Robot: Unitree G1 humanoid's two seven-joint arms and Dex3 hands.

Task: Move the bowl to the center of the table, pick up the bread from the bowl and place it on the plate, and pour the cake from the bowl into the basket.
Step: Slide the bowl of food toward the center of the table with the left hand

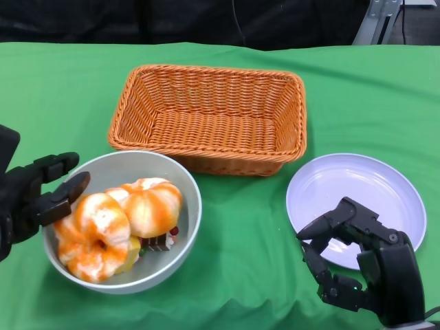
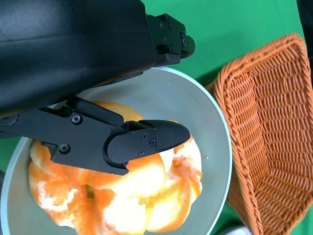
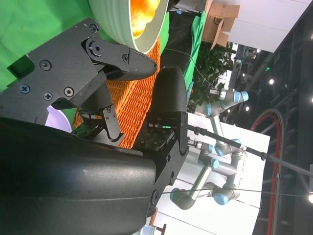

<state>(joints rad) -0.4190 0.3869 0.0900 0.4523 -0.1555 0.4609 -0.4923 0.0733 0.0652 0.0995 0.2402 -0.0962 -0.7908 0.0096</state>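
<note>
Right robot hand sits nearest us at the lower edge, fingers nearly closed and holding nothing, parked in the air above the near rim of the plate. Our left robot hand is at the bowl, fingers spread, one fingertip over the far-left rim and just about on the bread; we can't tell if it's actually touching, but it isn't gripping anything.

So where's the stuff: the bread is a big orange-and-white knot filling most of the bowl, and the cake is a small dark piece tucked under it on the side toward the plate. The bowl sits left of middle on the green worktop, right against the front of the basket.

What we reckon matters next: the bread lies straight ahead of the left fingers, while the right robot hand is well apart from it. Left is clearly nearer, yet the plate is on the right.
</note>
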